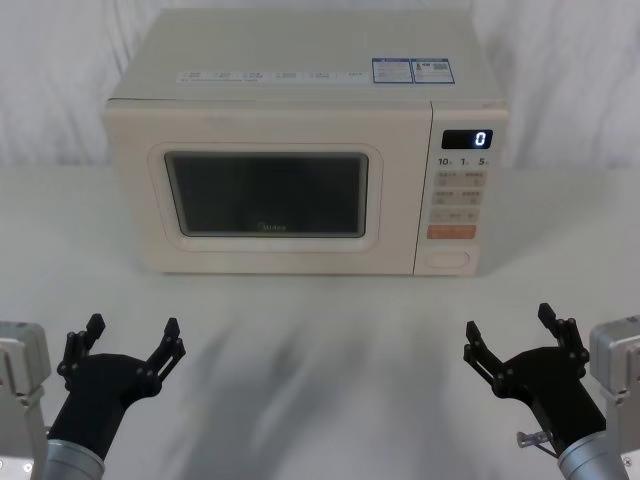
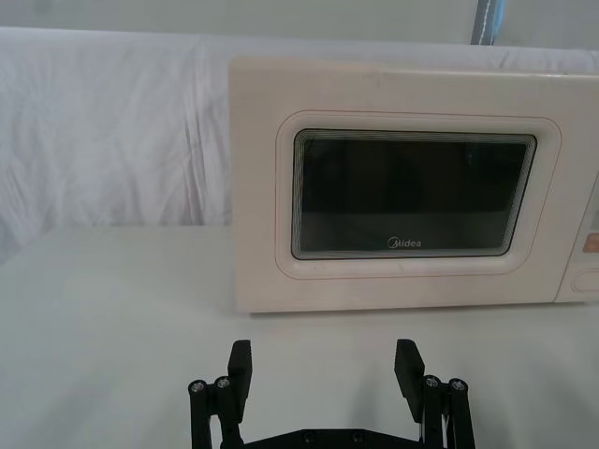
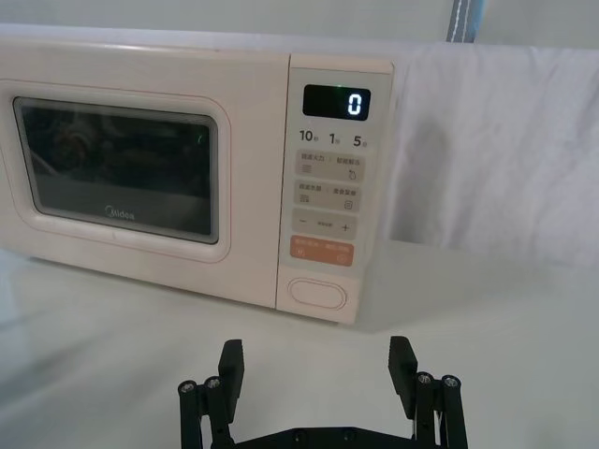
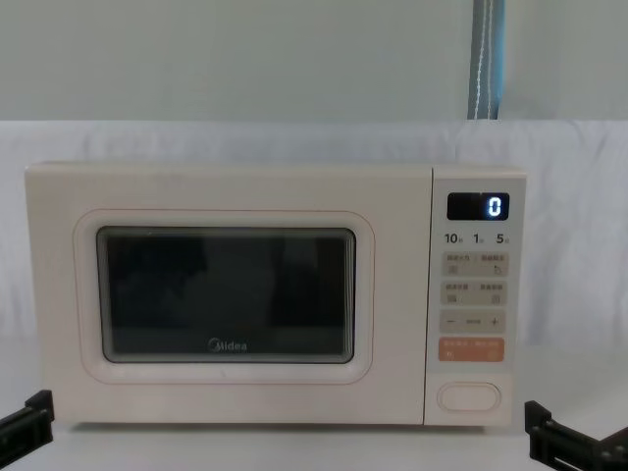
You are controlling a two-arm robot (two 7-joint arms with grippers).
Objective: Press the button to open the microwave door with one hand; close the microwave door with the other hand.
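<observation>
White cloth covers the table (image 1: 320, 400) and hangs as a backdrop behind it, and a cream microwave (image 1: 300, 70) stands at the middle of the table, facing the robot. On its front, the microwave door (image 1: 270, 255) takes up the wide left part; it is shut, flush with the body, with a dark glass window (image 1: 266, 194) in a raised frame and a small logo low on the glass. To the right of the door runs the narrow keypad strip (image 1: 460, 195), with a lit display (image 1: 467, 139) reading 0 at its top. Below the small keys sits an orange key (image 1: 451, 231), and just under that, lowest on the strip, is the button (image 1: 447, 260), a plain cream oval. The left gripper (image 1: 131, 337) hovers low over the near left of the table, its fingers spread apart and holding nothing. The right gripper (image 1: 510, 324) hovers over the near right, fingers likewise spread and empty, well apart from the button.
</observation>
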